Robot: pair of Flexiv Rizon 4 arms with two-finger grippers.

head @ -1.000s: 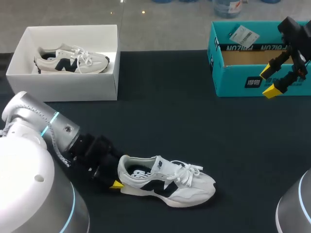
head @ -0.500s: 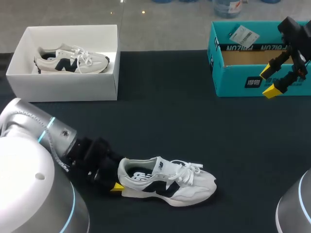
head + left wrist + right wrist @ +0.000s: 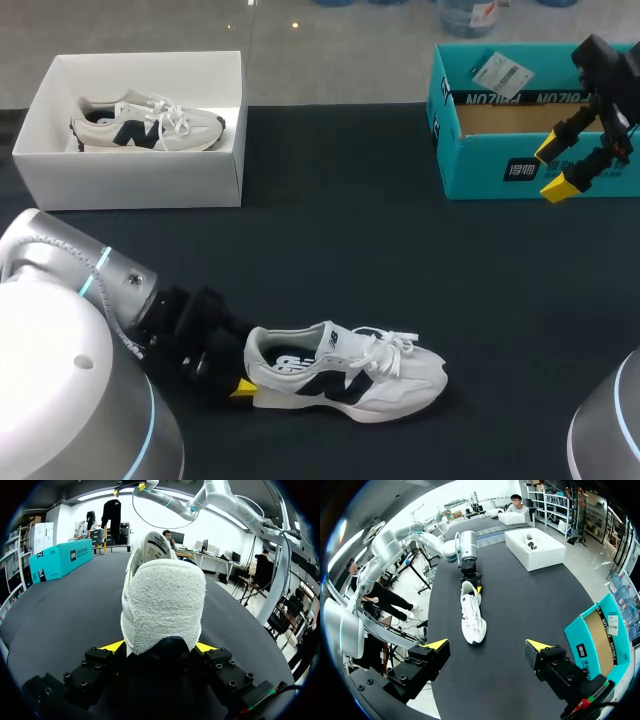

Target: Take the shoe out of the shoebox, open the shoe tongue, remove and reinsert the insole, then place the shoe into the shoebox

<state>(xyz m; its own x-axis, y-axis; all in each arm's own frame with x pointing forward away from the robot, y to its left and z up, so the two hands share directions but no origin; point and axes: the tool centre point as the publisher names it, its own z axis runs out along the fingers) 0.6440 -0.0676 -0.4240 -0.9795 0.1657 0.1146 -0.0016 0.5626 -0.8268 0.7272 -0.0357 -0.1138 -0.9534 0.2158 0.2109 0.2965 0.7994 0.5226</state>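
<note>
two tools: left tool [image 3: 159, 646] clamps the shoe [image 3: 350, 372] on the black table [image 3: 350, 240], right tool [image 3: 487, 644] spread apart.

A white sneaker [image 3: 345, 378] with navy side mark rests on its sole at six o'clock, toe toward three o'clock; an open white shoebox [image 3: 140, 180] at ten o'clock holds a matching sneaker [image 3: 145, 125].

White open box [image 3: 130, 182] set at far left corner of dark counter [image 3: 340, 250]; second white sneaker [image 3: 145, 124], dark logo, laid inside.
</note>
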